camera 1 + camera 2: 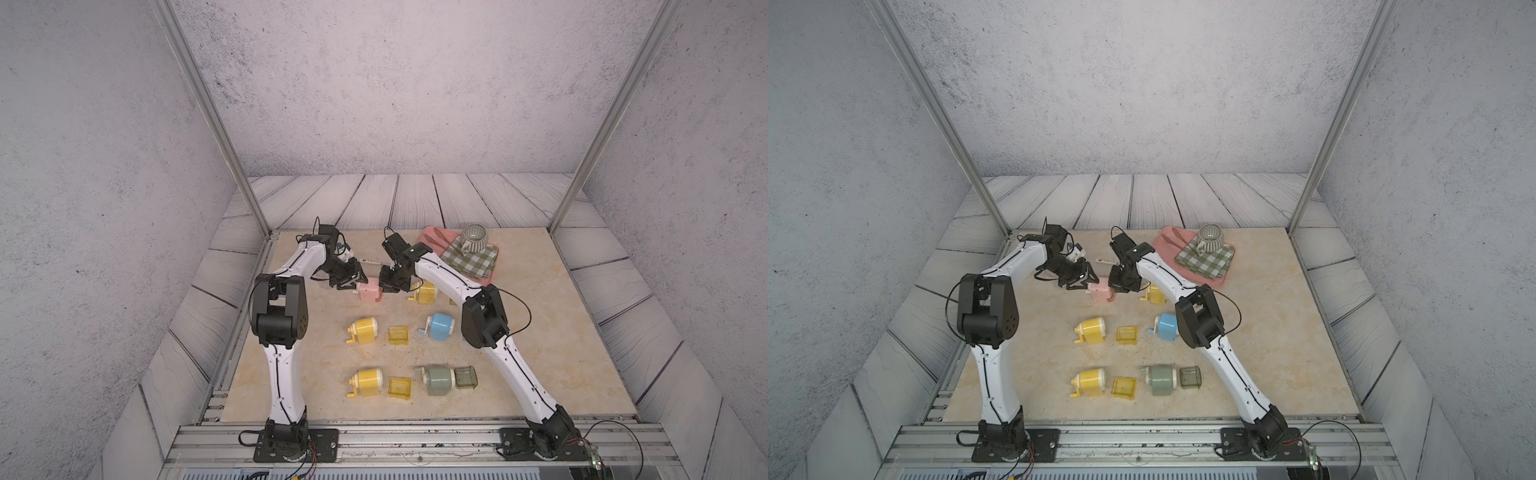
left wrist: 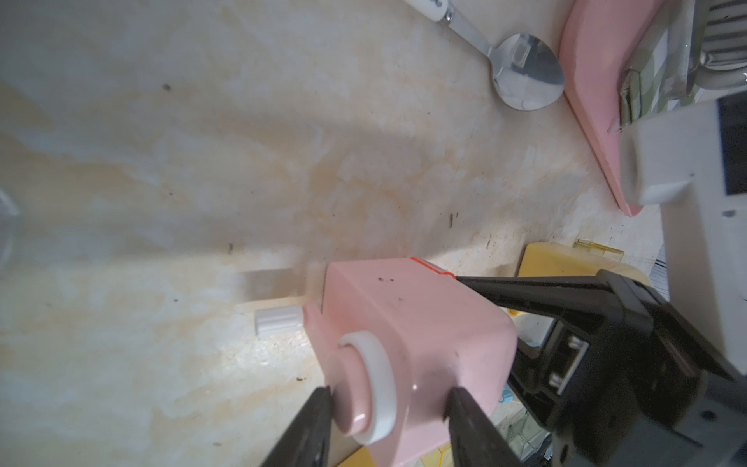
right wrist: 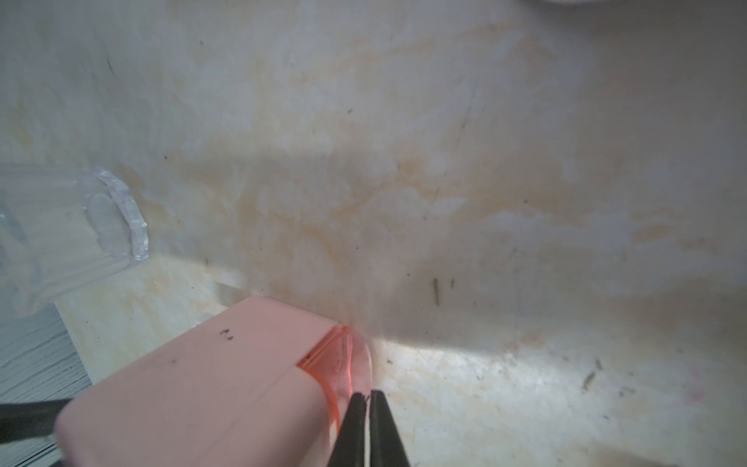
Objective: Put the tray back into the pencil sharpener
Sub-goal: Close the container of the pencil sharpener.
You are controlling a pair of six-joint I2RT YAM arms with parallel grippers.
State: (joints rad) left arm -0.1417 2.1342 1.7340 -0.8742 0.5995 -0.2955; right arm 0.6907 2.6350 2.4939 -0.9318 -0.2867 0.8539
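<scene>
Pink plastic fills both wrist views: the pink pencil sharpener [image 1: 369, 289] lies on the table [image 1: 540, 332] toward its far edge, left of the middle. The left arm [image 1: 279, 361] and the right arm [image 1: 519, 370] rise from the near edge, bend at raised elbows and slope down to it from opposite sides. The left gripper [image 2: 390, 394] clamps the sharpener's crank end, one finger on each side. The right gripper [image 3: 367, 398] has its jaws pinched almost together, tips touching the front face of the translucent tray [image 3: 341, 366], which sits nearly fully inside the sharpener, only its front showing.
</scene>
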